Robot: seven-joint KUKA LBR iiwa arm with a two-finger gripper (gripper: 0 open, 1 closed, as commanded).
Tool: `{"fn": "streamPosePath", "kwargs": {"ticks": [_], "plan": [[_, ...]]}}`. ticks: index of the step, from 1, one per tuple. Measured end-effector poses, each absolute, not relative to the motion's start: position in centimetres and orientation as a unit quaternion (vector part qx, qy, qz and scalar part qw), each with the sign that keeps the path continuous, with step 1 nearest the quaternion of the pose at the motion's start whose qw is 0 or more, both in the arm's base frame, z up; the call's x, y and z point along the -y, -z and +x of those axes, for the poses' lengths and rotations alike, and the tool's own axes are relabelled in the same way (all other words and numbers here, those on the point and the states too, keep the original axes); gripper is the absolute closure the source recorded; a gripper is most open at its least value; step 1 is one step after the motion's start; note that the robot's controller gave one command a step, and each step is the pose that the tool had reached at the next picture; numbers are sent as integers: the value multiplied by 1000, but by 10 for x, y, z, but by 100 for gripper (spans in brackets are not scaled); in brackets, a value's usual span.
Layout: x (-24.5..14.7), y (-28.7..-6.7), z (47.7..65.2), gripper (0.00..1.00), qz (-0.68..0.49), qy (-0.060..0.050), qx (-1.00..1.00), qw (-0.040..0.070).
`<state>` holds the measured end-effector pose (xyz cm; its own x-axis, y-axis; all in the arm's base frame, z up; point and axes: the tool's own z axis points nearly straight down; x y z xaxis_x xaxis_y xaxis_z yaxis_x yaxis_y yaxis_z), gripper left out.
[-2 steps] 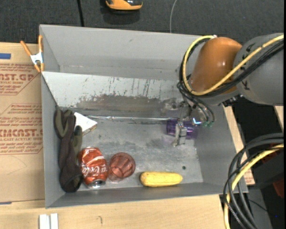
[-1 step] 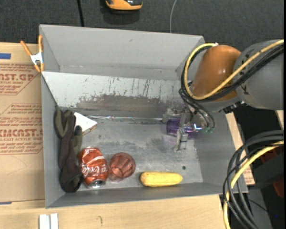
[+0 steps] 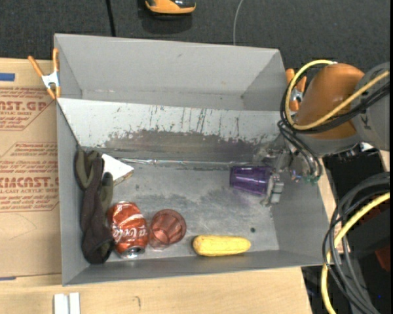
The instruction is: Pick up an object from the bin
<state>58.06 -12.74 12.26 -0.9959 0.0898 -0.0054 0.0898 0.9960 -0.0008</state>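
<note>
A smooth purple plastic cup (image 3: 249, 178) lies on its side at the right of the grey metal bin (image 3: 183, 77). The jaws are at its right end; whether they are spread, I cannot tell.

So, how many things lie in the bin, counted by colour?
Red: 2, a can and a red cup
Yellow: 1, an ear of corn
Purple: 1, a purple cup
Dark: 1, a glove
White: 1, a paper scrap
Total: 6
</note>
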Motion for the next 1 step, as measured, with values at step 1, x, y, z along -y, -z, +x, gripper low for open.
{"fn": "streamPosePath", "kwargs": {"ticks": [1], "plan": [[141, -69, 593, 0, 3, 0, -1000, 2]]}}
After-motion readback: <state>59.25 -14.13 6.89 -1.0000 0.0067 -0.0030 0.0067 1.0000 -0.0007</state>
